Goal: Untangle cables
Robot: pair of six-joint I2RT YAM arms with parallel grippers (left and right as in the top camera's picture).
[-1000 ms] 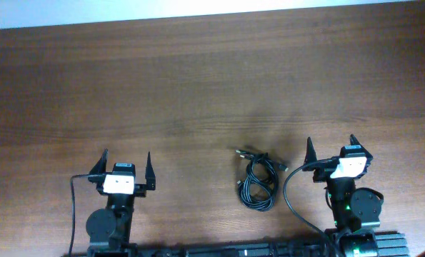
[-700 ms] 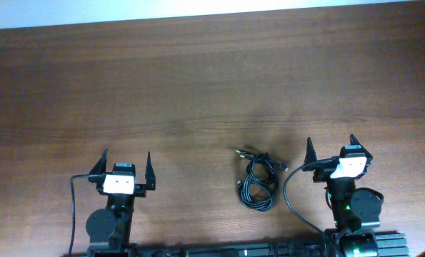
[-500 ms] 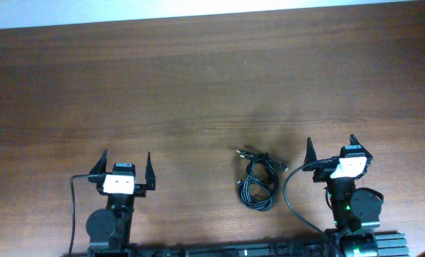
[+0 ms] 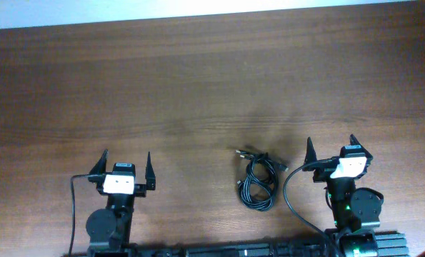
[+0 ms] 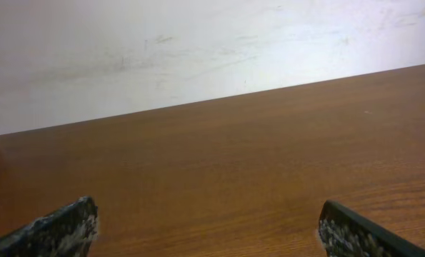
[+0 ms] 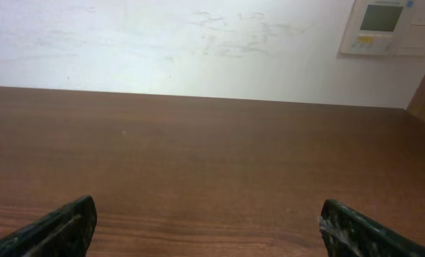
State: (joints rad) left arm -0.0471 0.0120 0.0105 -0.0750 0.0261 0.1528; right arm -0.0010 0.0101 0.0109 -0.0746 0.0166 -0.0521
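Note:
The cables (image 4: 258, 181) are thin black cords in a small coiled bundle on the wooden table (image 4: 198, 86), near the front edge, with plug ends sticking out at the top left. My left gripper (image 4: 126, 161) is open and empty, well to the left of the bundle. My right gripper (image 4: 331, 148) is open and empty, a short way to the right of the bundle. The left wrist view (image 5: 208, 221) and the right wrist view (image 6: 208, 218) show only spread fingertips over bare wood; the cables are out of both.
A white wall (image 5: 162, 50) runs behind the table's far edge. A wall-mounted control panel (image 6: 387, 27) shows at the top right of the right wrist view. A thick black wire (image 4: 291, 200) loops from the right arm near the bundle.

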